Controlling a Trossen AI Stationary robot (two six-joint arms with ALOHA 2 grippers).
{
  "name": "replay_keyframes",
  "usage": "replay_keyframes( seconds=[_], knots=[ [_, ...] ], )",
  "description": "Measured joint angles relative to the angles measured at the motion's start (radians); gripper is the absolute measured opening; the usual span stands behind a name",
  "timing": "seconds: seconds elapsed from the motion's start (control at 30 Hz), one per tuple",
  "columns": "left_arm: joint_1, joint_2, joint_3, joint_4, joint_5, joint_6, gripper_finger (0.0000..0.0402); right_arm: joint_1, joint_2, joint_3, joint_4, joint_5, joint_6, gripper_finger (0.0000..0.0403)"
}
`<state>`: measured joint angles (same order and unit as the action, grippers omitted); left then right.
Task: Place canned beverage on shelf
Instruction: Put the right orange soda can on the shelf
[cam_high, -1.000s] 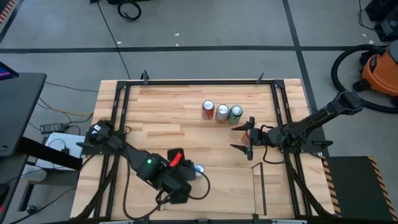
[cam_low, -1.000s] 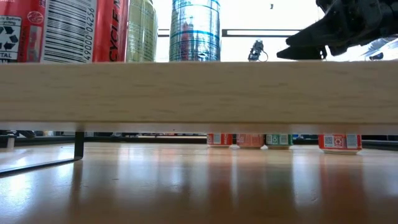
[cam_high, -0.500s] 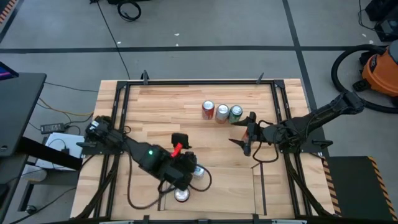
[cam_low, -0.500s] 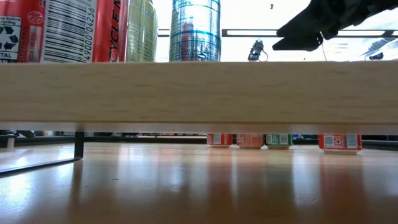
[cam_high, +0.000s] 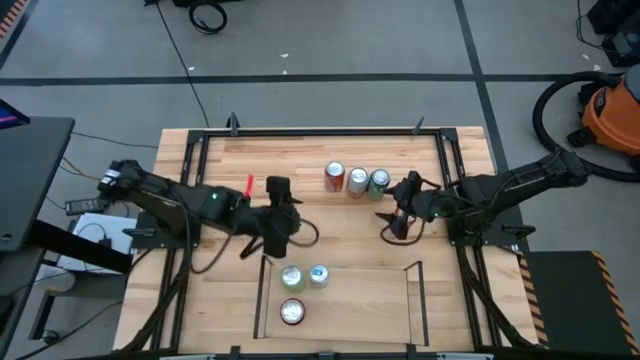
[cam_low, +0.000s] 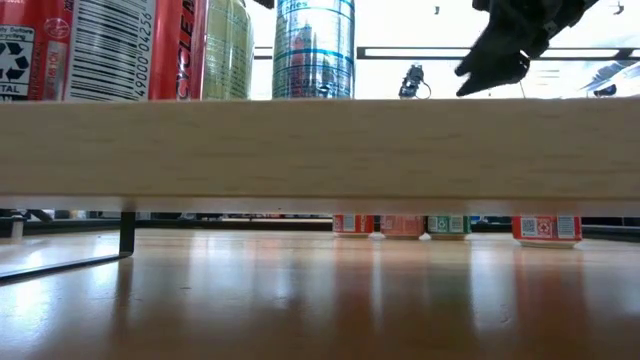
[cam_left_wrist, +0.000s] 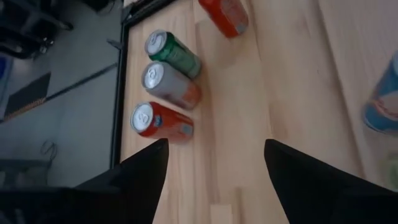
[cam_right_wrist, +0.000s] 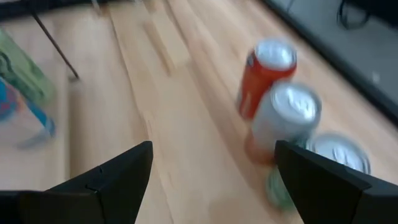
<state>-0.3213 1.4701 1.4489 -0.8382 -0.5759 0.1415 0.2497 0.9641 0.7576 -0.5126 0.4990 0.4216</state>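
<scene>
Three cans stand on the shelf's wood floor (cam_high: 360, 300) near the table's front: a green one (cam_high: 292, 277), a blue one (cam_high: 318, 274) and a red one (cam_high: 291, 312); they also show in the low view (cam_low: 313, 50). A red can (cam_high: 334, 176), a silver-orange can (cam_high: 357, 181) and a green can (cam_high: 379, 182) stand in a row on the table farther back. My left gripper (cam_high: 283, 215) is open and empty, between the shelf and this row. My right gripper (cam_high: 392, 218) is open and empty, just right of and nearer than the green can.
One more red can (cam_left_wrist: 224, 15) stands near my right gripper, right of the row; its base shows in the low view (cam_low: 545, 228). A black metal frame (cam_high: 195, 180) borders the tabletop. Bare wood (cam_high: 250, 165) lies at the far left.
My left gripper has drawn back from over the shelf toward the table's far edge, and the three cans on the shelf now show. My right gripper has risen a little and gone slightly toward the far edge, nearer the green can.
</scene>
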Motion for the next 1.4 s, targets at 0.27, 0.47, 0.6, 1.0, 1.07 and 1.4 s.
replay_keyframes(
  seconds=[0.27, 0.47, 0.6, 1.0, 1.07, 1.4],
  knots=[
    [0.099, -0.123, -0.174, 0.211, 0.176, 0.109, 0.0274, -0.012, 0.135, 0.117, -0.303, -0.083, 0.105, 0.0353],
    [0.142, -0.213, -0.322, 0.398, 0.259, 0.148, 0.0274, -0.035, 0.248, 0.222, -0.503, -0.133, 0.110, 0.0380],
    [0.165, -0.280, -0.415, 0.476, 0.268, 0.173, 0.0274, -0.093, 0.294, 0.254, -0.603, -0.194, 0.105, 0.0397],
    [0.212, -0.497, -0.579, 0.546, 0.271, 0.190, 0.0274, -0.298, 0.324, 0.193, -0.615, -0.420, 0.039, 0.0398],
    [0.224, -0.517, -0.599, 0.547, 0.279, 0.188, 0.0274, -0.313, 0.334, 0.169, -0.598, -0.432, 0.023, 0.0398],
    [0.325, -0.545, -0.731, 0.680, 0.457, 0.166, 0.0274, -0.333, 0.393, 0.091, -0.546, -0.504, -0.004, 0.0363]
  ],
)
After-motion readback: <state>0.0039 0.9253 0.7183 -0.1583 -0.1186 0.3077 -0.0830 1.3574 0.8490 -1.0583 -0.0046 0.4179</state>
